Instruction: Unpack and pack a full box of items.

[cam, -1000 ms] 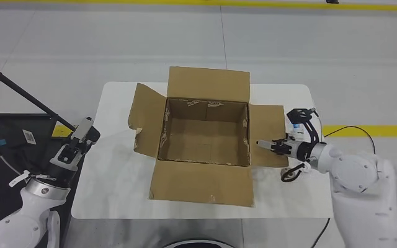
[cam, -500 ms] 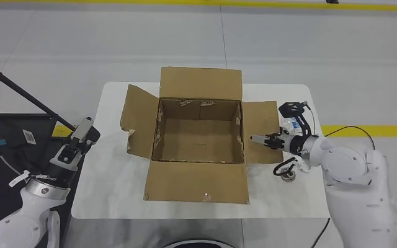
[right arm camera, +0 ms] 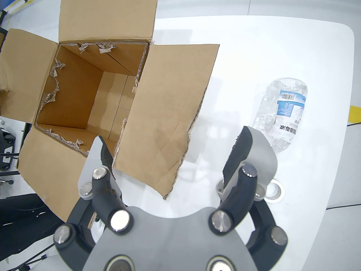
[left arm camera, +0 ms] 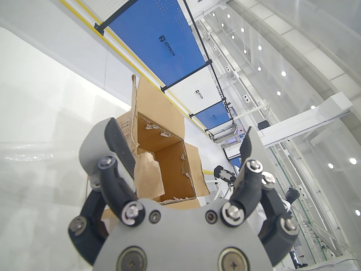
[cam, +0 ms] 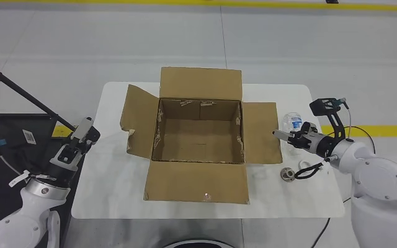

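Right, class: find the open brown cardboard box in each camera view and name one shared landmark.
Top view: open brown cardboard box mid-table.
Left wrist view: farther off, ahead of the left gripper.
Right wrist view: close ahead of the right gripper.
Shared landmark: the white table.

Right claw (right arm camera: 172, 142): one finger (right arm camera: 253, 142) is covering the bottle's (right arm camera: 284, 108) near end; cap or base cannot be told there. A ring (right arm camera: 275, 193) is lying half hidden just behind that same finger. The other finger (right arm camera: 104, 153) is masking the box's (right arm camera: 169, 100) nearest flap edge. Left claw (left arm camera: 180, 148): its body is blocking the box's near wall and base.
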Robot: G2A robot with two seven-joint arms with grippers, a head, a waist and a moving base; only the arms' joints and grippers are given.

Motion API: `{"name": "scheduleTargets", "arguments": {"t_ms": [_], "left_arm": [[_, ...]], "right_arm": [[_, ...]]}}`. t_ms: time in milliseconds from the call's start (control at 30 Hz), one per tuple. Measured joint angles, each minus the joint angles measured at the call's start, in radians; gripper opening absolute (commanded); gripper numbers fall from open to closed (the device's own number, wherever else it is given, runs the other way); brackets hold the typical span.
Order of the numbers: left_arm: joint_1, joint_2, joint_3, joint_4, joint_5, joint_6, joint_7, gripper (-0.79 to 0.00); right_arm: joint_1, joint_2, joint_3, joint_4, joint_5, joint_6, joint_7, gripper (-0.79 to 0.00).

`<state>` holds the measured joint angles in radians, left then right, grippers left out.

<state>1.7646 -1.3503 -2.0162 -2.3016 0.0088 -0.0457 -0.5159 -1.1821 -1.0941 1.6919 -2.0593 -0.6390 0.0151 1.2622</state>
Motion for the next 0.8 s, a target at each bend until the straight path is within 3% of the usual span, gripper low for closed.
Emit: {"name": "scheduleTargets", "arguments": {"t_ms": [500,667,800], "left_arm": [[0.0,0.0,0.0,0.0,0.0,0.0,0.0,0.0],[0.0,0.0,0.0,0.0,0.0,0.0,0.0,0.0],[0.0,0.0,0.0,0.0,0.0,0.0,0.0,0.0]], "right_arm": [[0.0,0.0,0.0,0.0,0.0,0.0,0.0,0.0],[-0.02,0.005,0.017,0.002,-0.041,0.013,-0.063,0.0],[-0.024,0.013,0.035,0.008,-0.106,0.034,-0.048,0.0]]}}
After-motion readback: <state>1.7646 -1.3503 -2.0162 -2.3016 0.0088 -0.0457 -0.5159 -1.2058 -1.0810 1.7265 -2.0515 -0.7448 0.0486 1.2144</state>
